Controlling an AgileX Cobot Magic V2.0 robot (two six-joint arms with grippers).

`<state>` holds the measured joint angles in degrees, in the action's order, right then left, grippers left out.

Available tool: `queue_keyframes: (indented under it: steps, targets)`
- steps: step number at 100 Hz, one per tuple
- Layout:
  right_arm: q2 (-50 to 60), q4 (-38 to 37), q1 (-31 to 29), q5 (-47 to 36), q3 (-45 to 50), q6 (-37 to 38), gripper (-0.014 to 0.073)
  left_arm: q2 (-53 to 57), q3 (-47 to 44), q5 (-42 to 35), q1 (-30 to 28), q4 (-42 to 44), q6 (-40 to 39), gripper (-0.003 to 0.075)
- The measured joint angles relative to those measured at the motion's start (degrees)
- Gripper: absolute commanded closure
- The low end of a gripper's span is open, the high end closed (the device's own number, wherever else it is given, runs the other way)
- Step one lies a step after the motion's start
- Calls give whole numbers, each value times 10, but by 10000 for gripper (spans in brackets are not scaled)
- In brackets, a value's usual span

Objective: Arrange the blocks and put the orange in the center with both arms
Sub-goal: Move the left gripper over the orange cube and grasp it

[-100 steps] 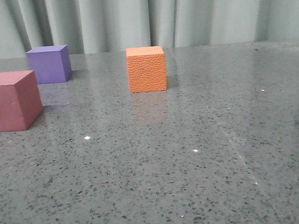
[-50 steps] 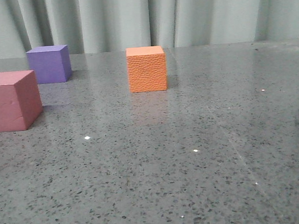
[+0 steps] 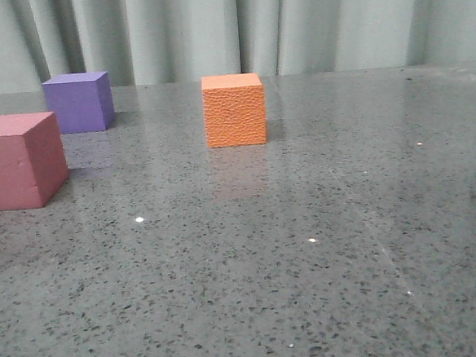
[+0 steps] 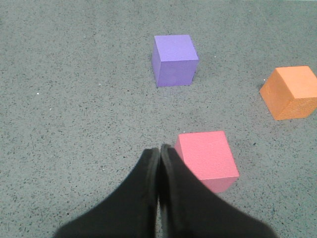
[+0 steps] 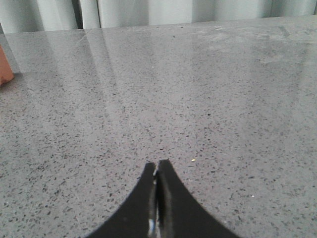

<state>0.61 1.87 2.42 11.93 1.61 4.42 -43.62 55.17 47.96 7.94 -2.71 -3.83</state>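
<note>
Nearest, left gripper (image 4: 159, 148): black jaws pressed together, empty, held high above the desk, short of pink-red foam cube (image 3: 18, 159).
Right gripper (image 5: 157, 164): jaws together, empty, above speckled grey desk (image 3: 308, 247).
Orange pebbled foam cube (image 3: 233, 109): mid-desk, standing alone.
Purple foam cube (image 3: 77, 101): farthest, back left.

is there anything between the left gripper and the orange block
Partly. In the left wrist view the shut left gripper is high above the desk, short of the pink block, which lies roughly toward the orange block. The purple block stands off to the side, out of the way.
</note>
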Motion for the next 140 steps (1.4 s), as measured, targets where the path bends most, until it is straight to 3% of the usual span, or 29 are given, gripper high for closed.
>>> queue_keyframes:
  steps: [7,19,26,43,73,103,119,140]
  targets:
    - [0,0,0,0,0,0,660,0,0,0,0,0,5,508]
    - [0,0,0,0,0,0,660,0,0,1,0,-1,16,136]
    - [0,0,0,0,0,0,660,0,0,2,0,-1,21,0]
    - [0,0,0,0,0,0,660,0,0,2,0,-27,25,87]
    - [0,0,0,0,0,0,660,-19,0,-37,8,-176,86,91]
    - [0,0,0,0,0,0,660,-145,37,-133,140,-211,91,92]
    - [0,0,0,0,0,0,660,-260,100,-176,220,-150,10,94]
    - [0,0,0,-1,0,0,660,-418,225,-171,305,43,-179,102]
